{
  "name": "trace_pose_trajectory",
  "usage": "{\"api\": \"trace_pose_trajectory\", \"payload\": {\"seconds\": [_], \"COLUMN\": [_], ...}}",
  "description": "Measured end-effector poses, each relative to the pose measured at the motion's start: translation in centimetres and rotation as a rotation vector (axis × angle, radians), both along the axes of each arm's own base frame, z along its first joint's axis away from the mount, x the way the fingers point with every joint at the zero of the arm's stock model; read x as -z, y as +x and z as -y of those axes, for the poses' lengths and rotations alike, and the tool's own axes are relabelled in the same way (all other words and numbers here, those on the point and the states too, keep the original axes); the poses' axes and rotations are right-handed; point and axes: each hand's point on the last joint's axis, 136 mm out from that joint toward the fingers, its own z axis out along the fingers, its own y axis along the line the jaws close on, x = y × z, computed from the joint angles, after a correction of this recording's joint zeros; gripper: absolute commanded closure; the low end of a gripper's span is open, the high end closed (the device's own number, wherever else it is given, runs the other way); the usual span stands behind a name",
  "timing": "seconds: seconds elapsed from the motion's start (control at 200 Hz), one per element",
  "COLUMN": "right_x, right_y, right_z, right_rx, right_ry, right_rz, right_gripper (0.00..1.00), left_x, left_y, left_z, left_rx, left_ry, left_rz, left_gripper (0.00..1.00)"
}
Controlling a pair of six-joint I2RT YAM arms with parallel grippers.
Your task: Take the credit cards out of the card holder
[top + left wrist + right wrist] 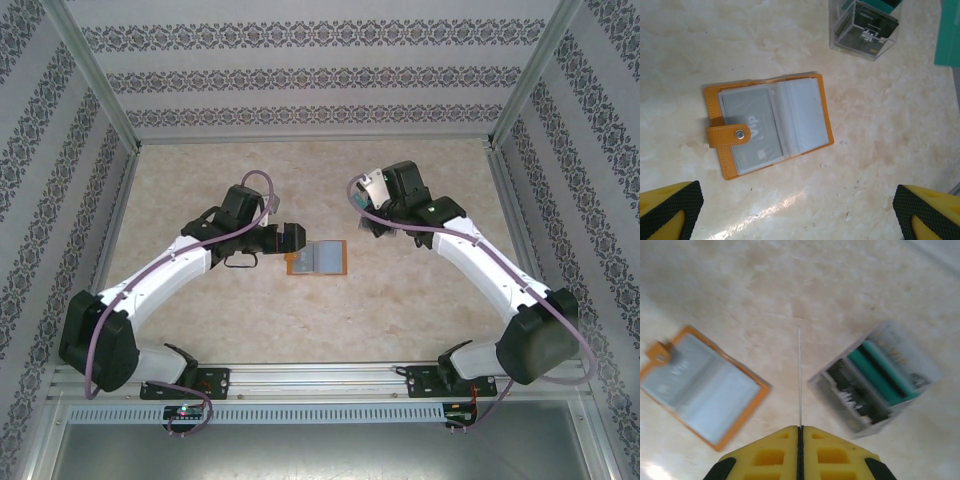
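The orange card holder lies open on the table, also seen from above and from the right wrist. A grey credit card marked VIP sits in its left clear pocket, under the snap strap. My left gripper hovers well above it, open, with nothing between the yellow fingers; from above it is at the holder's left edge. My right gripper is shut on a thin card seen edge-on, between holder and box.
A clear box with teal and black contents stands to the right of the holder, also in the right wrist view. A teal flat shape shows at the left wrist view's right edge. Patterned walls enclose the table.
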Motion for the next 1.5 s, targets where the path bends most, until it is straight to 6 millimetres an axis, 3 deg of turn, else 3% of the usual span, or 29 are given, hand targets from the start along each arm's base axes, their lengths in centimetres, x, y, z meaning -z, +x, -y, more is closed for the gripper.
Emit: {"api": "trace_pose_trajectory", "payload": {"seconds": [0.095,0.275,0.45,0.615,0.879,1.499], "right_x": [0.3,2.8,4.2,5.7,9.2,10.2], "right_y": [1.3,3.3,6.0,8.1,8.5,9.1], "right_z": [0.9,2.2,3.4,4.2,4.5,6.3], "right_rx": [-0.042,-0.146,-0.203,-0.241,-0.295,-0.259], "right_ry": [-0.144,-0.368,-0.487,-0.546,-0.591,-0.603], "right_rz": [0.047,0.054,0.045,0.029,-0.039,-0.067], "right_gripper": [1.0,1.0,1.0,1.0,1.0,1.0], "left_x": [-0.9,-1.1,-0.8,-1.8,-1.1,-0.4], "left_y": [-0.2,-0.3,0.0,1.1,2.2,3.0], "left_z": [-0.1,-0.3,-0.7,-0.7,-1.3,-2.7], "left_rx": [0.01,0.017,0.008,0.005,-0.015,-0.048], "left_ry": [-0.004,0.009,0.04,0.054,0.074,0.083], "left_rz": [0.028,0.045,0.041,0.071,0.055,0.037], "left_gripper": [0.0,0.0,0.0,0.0,0.0,0.0]}}
